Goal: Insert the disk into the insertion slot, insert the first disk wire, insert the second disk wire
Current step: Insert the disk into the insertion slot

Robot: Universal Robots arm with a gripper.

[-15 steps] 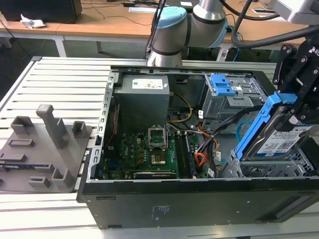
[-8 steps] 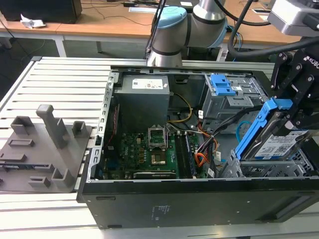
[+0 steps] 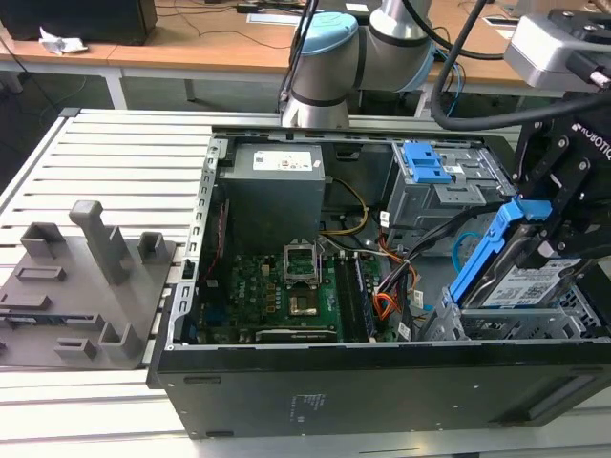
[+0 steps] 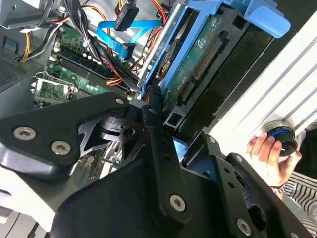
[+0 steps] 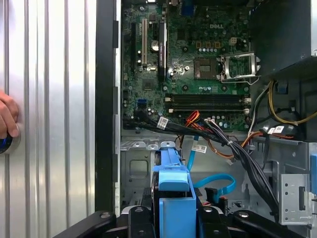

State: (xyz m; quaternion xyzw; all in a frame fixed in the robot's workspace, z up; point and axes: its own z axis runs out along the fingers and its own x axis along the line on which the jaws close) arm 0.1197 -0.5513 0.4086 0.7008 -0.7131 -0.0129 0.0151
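Observation:
My gripper [image 3: 552,240] is shut on the disk [image 3: 528,282], a silver drive with a white label in a blue carrier. It holds the disk tilted, with the low edge at the top of the insertion slot [image 3: 520,326], a low perforated grey cage at the case's corner on the exterior view's right. In the second wrist view the black fingers [image 4: 157,141] clamp the blue carrier [image 4: 195,59]. The second disk wire [image 4: 110,33], a flat light-blue looped cable [image 5: 219,181], lies loose beside the cage. Which cable is the first disk wire I cannot tell.
A taller grey cage with a blue latch [image 3: 427,164] stands behind the slot. Black and orange wire bundles [image 5: 237,148] cross between the motherboard [image 3: 286,286] and the cages. A person's hand [image 4: 267,154] rests on a round knob on the ribbed table. A grey fixture [image 3: 81,286] stands at the exterior view's left.

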